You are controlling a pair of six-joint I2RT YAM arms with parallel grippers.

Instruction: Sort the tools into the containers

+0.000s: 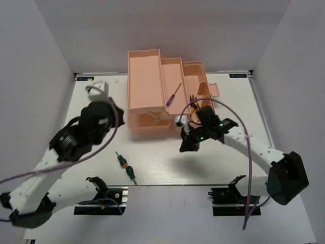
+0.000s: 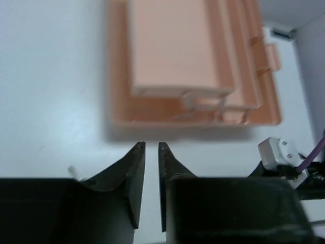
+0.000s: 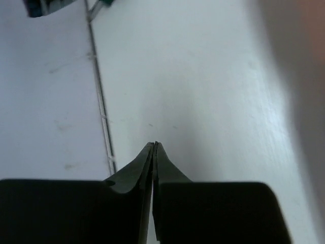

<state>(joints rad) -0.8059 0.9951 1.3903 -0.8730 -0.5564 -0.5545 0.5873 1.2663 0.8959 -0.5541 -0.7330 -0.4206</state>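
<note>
The salmon-pink toolbox (image 1: 144, 81) stands open at the back middle, its trays stepped out to the right; it also shows in the left wrist view (image 2: 177, 51). A purple-handled screwdriver (image 1: 172, 95) lies on the middle tray. Yellow-handled pliers (image 1: 194, 103) sit in the right compartment. Two green-handled screwdrivers (image 1: 121, 161) (image 1: 130, 173) lie on the table in front. My left gripper (image 2: 151, 146) is left of the box, jaws a narrow gap apart and empty. My right gripper (image 1: 186, 146) (image 3: 154, 145) is shut and empty, just in front of the box. I cannot make out the thin dark screwdriver.
The white table's front edge (image 1: 167, 186) runs just past the green screwdrivers. White walls close in the left, right and back. A purple cable (image 1: 251, 168) loops over the right arm. A blurred green shape (image 3: 40, 7) shows at the right wrist view's top left.
</note>
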